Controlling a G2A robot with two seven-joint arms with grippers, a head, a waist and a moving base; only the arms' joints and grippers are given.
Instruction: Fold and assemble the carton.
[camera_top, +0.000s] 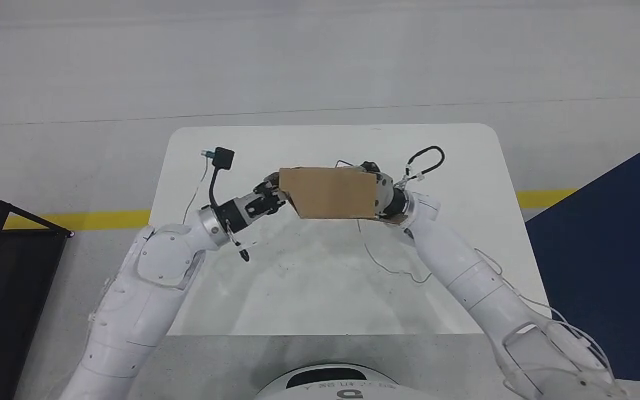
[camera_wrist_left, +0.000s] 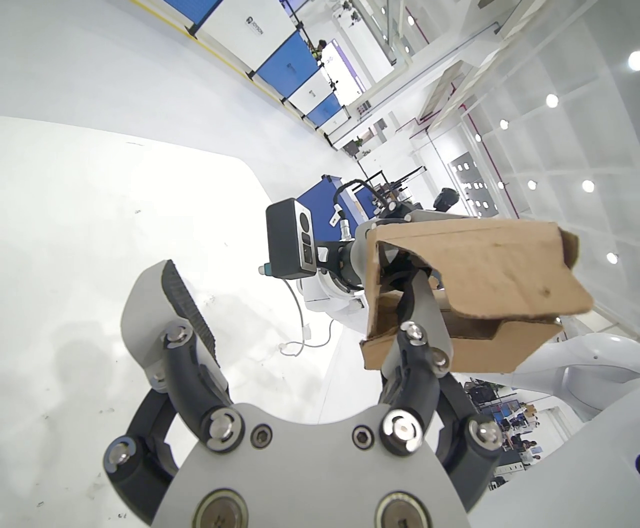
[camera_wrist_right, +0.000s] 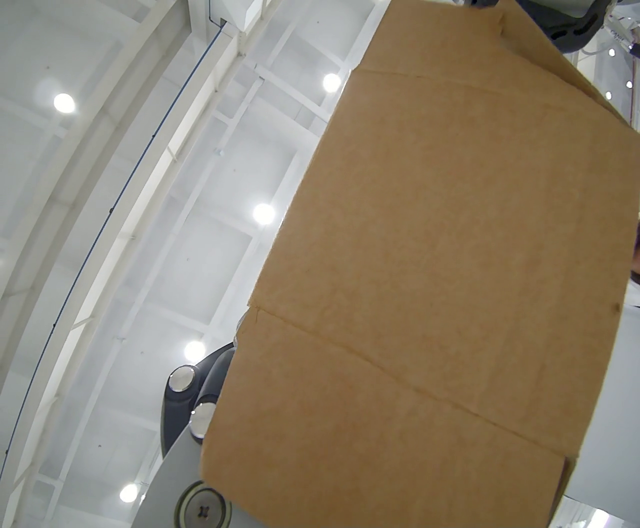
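Top view: the brown carton (camera_top: 330, 192) is hanging over the counter (camera_top: 300, 290), its long axis lying crosswise between the left end effector (camera_top: 272, 196) and the right end effector (camera_top: 388, 200).
Left wrist view: the left end effector (camera_wrist_left: 300, 290) is gaping wide, one finger (camera_wrist_left: 425, 310) poking into the carton's (camera_wrist_left: 500, 270) open end.
Right wrist view: the creased carton (camera_wrist_right: 440, 250) is hiding the right end effector's grip, so it cannot be told.

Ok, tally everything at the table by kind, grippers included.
carton: 1
grippers: 2, the left gripper and the right gripper
table: 1
Total: 4
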